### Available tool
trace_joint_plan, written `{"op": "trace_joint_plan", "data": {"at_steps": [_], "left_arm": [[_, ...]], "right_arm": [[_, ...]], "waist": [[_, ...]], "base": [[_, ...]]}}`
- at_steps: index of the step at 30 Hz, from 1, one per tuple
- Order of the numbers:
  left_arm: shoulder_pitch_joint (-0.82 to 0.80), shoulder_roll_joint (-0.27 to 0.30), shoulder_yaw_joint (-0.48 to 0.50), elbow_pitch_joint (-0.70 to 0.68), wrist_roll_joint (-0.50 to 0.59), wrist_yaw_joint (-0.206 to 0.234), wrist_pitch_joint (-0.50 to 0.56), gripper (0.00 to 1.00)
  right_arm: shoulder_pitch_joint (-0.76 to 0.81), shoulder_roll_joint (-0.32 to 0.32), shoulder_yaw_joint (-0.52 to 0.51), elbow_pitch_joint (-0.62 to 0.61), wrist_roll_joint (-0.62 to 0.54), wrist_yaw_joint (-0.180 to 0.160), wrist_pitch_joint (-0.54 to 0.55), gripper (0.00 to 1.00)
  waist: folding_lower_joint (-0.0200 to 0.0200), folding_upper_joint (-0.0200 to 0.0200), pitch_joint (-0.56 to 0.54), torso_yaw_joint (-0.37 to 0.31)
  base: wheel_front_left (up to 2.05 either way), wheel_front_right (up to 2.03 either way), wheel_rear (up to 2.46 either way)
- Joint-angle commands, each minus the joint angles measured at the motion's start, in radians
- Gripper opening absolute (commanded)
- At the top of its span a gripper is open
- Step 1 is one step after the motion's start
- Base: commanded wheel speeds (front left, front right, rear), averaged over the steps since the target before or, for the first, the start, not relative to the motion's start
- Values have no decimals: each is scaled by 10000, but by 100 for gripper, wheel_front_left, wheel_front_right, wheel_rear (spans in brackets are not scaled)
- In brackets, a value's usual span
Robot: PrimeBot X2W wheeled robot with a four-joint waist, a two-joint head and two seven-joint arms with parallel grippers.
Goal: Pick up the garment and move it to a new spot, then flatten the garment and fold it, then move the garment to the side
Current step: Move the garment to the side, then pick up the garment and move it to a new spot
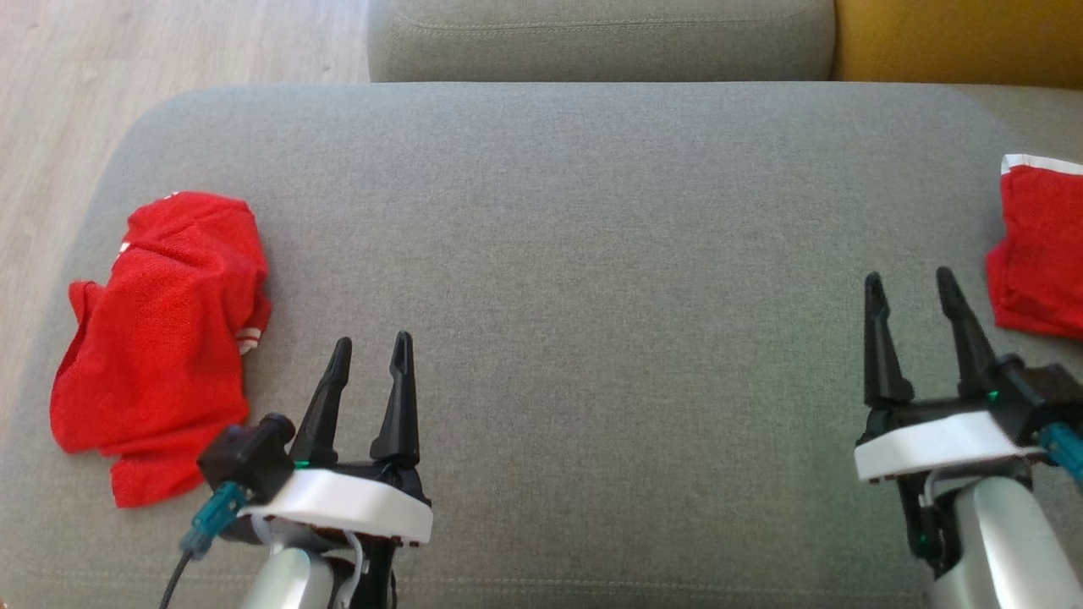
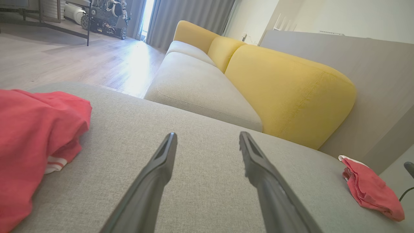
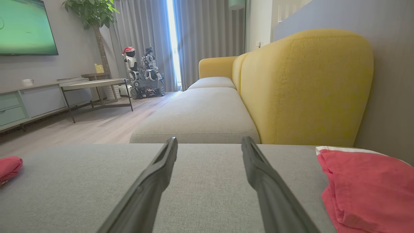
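Observation:
A crumpled red garment (image 1: 161, 338) with white trim lies in a heap at the left end of the grey cushion (image 1: 592, 254); it also fills the left edge of the left wrist view as the red garment (image 2: 32, 136). My left gripper (image 1: 372, 351) hovers open just right of it, nothing between its fingers. A second red cloth (image 1: 1041, 245), neatly folded with a white edge, rests at the cushion's right end; the folded cloth (image 3: 368, 187) sits close on the right in the right wrist view. My right gripper (image 1: 909, 283) stands open just left of it, empty.
The grey cushion drops off to wooden floor (image 1: 68, 101) on the left. Behind it is another grey seat (image 1: 601, 38) and yellow backrests (image 2: 291, 90). Across the room stand a low table (image 3: 93, 85), a parked wheeled robot (image 3: 142, 74) and curtains.

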Motion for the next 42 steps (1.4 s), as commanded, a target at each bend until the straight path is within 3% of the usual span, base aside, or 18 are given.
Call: {"op": "trace_joint_plan", "data": {"at_steps": [1, 23, 33, 42], "left_arm": [[-281, 18, 349, -316, 80, -45, -51, 100], [-394, 18, 282, -434, 46, -45, -51, 100], [-455, 18, 429, -628, 17, 27, -51, 100], [-342, 18, 593, -845, -72, 144, -51, 100]], "right_arm": [[-169, 20, 186, -417, -80, -7, -118, 100], [-124, 190, 311, -483, -69, -7, -120, 100], [-177, 101, 590, -490, -14, -7, -119, 100], [-188, -158, 1051, -479, 146, -7, -48, 100]], "waist": [[1, -1, 9, -13], [1, -1, 89, 148], [1, -1, 204, 1143], [1, -1, 336, 2502]], "base": [[0, 0, 0], [0, 0, 0], [0, 0, 0], [0, 0, 0]]}}
